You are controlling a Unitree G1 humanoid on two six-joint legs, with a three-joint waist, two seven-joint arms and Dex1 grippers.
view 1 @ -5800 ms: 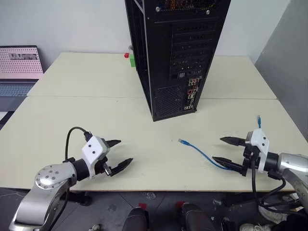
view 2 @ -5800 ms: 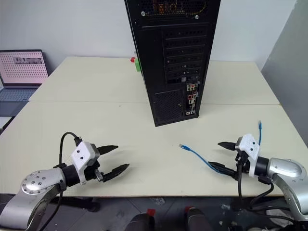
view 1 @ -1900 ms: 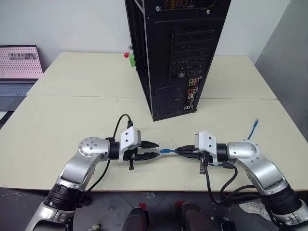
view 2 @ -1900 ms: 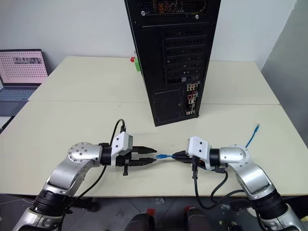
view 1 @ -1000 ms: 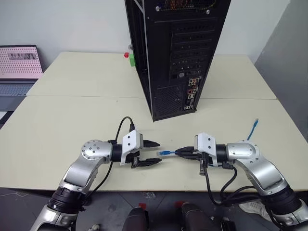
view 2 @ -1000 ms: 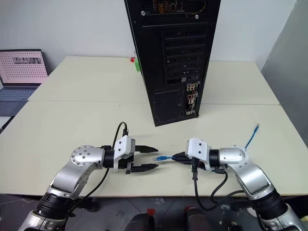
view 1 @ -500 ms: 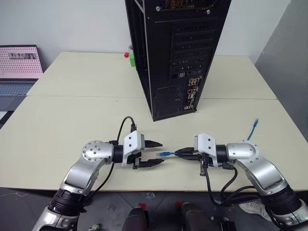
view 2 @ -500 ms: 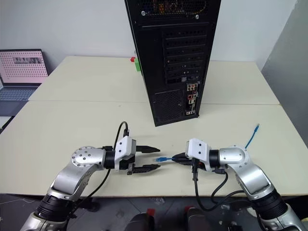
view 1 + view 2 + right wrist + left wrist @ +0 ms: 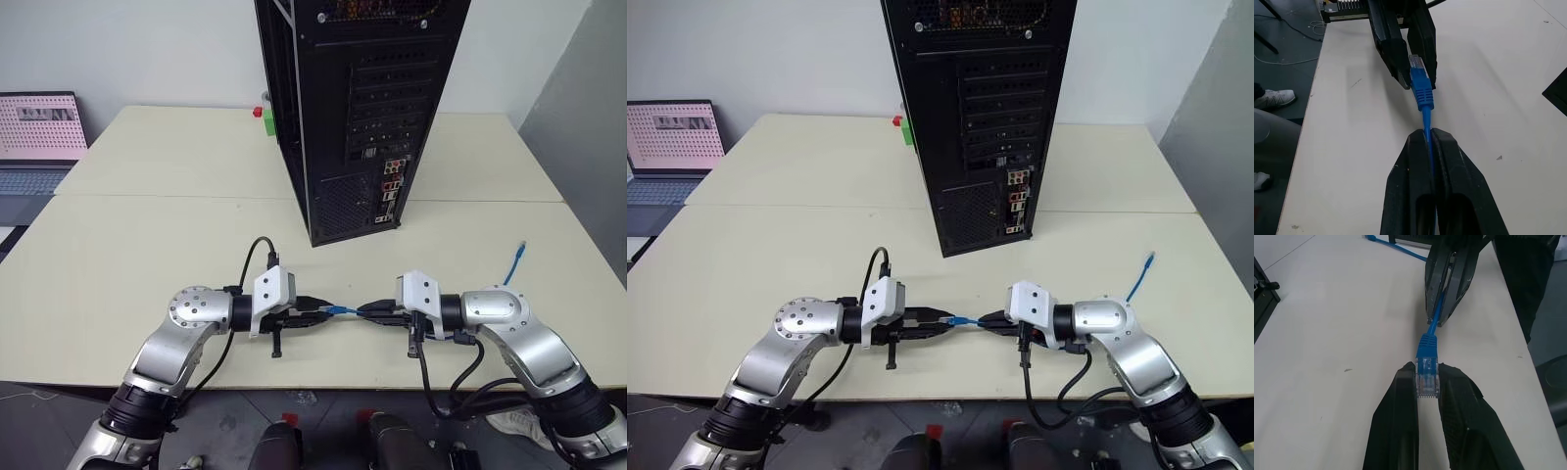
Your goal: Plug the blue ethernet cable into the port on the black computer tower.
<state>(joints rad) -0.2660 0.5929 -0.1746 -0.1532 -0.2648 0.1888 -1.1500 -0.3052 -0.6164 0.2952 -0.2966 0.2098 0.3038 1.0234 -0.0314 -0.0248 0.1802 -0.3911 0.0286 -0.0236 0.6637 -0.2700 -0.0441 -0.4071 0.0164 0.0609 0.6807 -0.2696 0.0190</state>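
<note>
Left wrist view: my left gripper (image 9: 1427, 377) clamps the clear plug of the blue ethernet cable (image 9: 1427, 348); right gripper (image 9: 1428, 135) pinches cord just behind it, both w/ jaws clenched.

blue ethernet cable (image 9: 340, 311) raised, black computer tower (image 9: 358, 108) upright

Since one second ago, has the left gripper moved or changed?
Yes. The left gripper stays at the same spot below the black computer tower, but its jaws have closed on the clear plug of the blue ethernet cable.
</note>
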